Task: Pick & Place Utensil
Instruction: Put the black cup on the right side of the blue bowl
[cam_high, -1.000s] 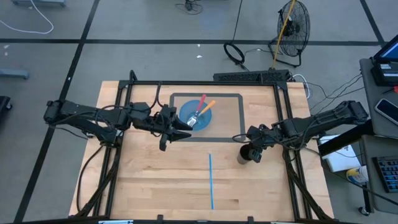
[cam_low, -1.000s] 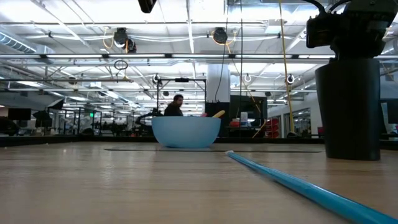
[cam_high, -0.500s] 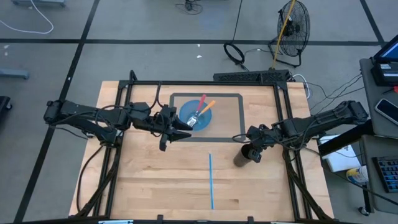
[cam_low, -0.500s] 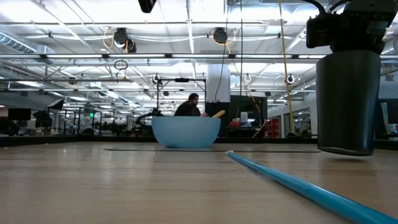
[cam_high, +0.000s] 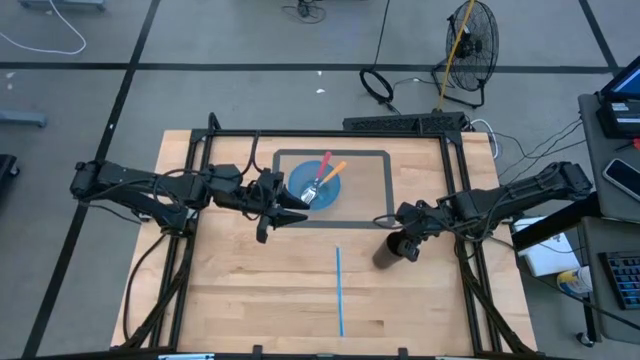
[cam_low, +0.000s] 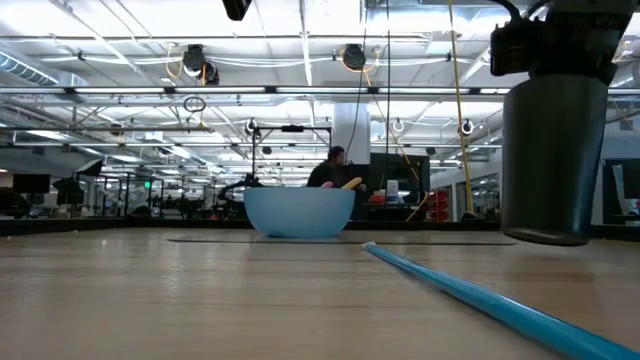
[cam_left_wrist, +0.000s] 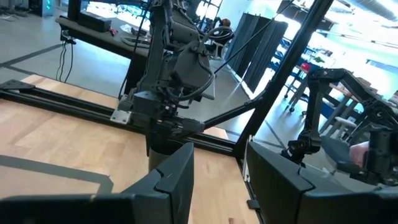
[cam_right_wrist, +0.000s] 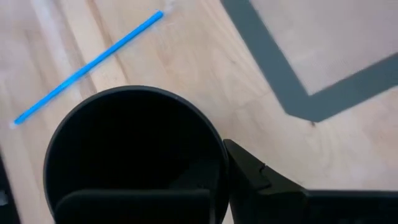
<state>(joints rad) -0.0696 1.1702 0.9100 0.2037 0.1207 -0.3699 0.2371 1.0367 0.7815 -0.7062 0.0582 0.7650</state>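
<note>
A light blue bowl (cam_high: 318, 186) (cam_low: 300, 212) stands inside a grey tape rectangle at the table's far middle. In it lie a red-handled utensil (cam_high: 325, 163) and an orange-handled one (cam_high: 334, 170), leaning on its rim. My left gripper (cam_high: 281, 222) (cam_left_wrist: 217, 193) hovers open just left of the bowl with nothing between its fingers. At the table's right, my right gripper (cam_high: 405, 241) is shut on a black cup (cam_high: 390, 252) (cam_low: 555, 150) (cam_right_wrist: 130, 155), whose inside shows nothing. The left wrist view shows the cup (cam_left_wrist: 163, 149) under my right arm. My right gripper holds the cup by its rim (cam_right_wrist: 219, 163), on the side toward the table's right, one finger (cam_right_wrist: 137, 204) inside the cup and one (cam_right_wrist: 264, 183) outside. The fingers slant down from the right. The cup hangs lifted clear of the table, slightly tilted.
A blue straw lies along the table's middle toward the near edge. The grey tape rectangle (cam_high: 387, 190) frames the bowl. Black frame rails (cam_high: 330, 133) border the far and side edges. A person walks in the room behind the bowl.
My right gripper has shut on the cup's rim and raised it. The cup, standing upright on the table a second ago, now hangs clear of it and tips slightly, its base swung toward the table's left.
</note>
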